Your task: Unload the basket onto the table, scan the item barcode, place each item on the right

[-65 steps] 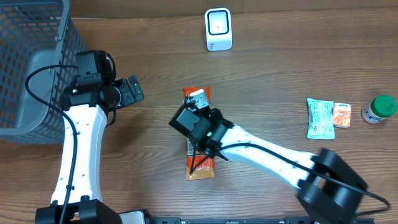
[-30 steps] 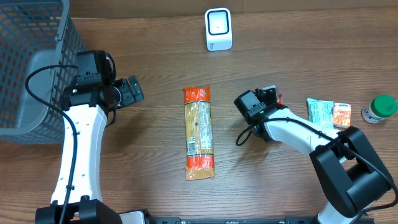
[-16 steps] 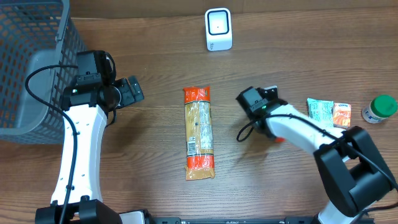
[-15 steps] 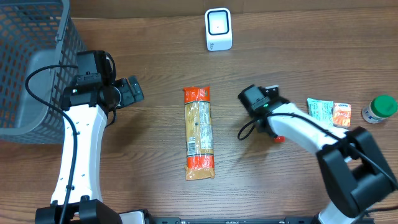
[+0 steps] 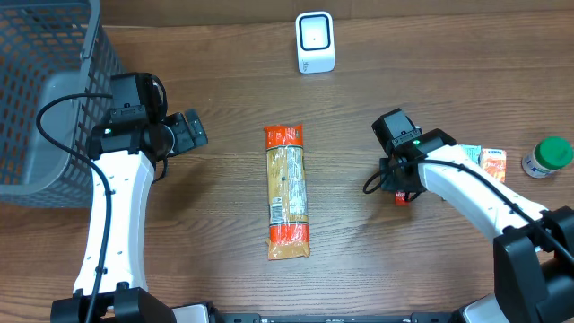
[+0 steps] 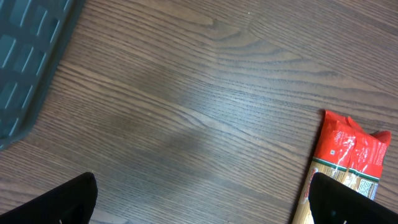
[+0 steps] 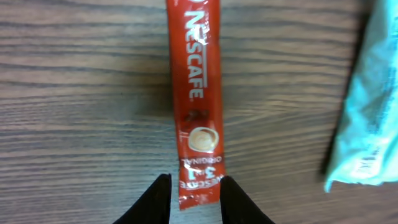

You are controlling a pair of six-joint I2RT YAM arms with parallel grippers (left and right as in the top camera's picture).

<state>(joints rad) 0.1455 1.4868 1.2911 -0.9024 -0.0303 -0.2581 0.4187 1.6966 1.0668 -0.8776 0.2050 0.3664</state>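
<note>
A red Nescafe sachet (image 7: 198, 99) lies flat on the wooden table, lengthwise away from my right wrist camera. My right gripper (image 7: 194, 199) stands narrowly open, one finger on each side of the sachet's near end. From overhead only the sachet's red tip (image 5: 402, 198) shows under my right gripper (image 5: 400, 184). The white scanner (image 5: 315, 42) stands at the table's far edge. A long pasta pack (image 5: 288, 190) lies in the middle. My left gripper (image 5: 188, 131) hangs wide open left of it, holding nothing, with the pack's red end (image 6: 348, 149) in the left wrist view.
A grey mesh basket (image 5: 45, 90) fills the far left corner. To the right of the sachet lie a teal packet (image 5: 461, 170), a small orange packet (image 5: 492, 166) and a green-lidded bottle (image 5: 547, 157). The teal packet (image 7: 367, 112) lies close to the right of the sachet.
My right arm has swung from the pasta pack to the right side and now sits over the sachet. The pasta pack stays in the middle. The left arm has not moved.
</note>
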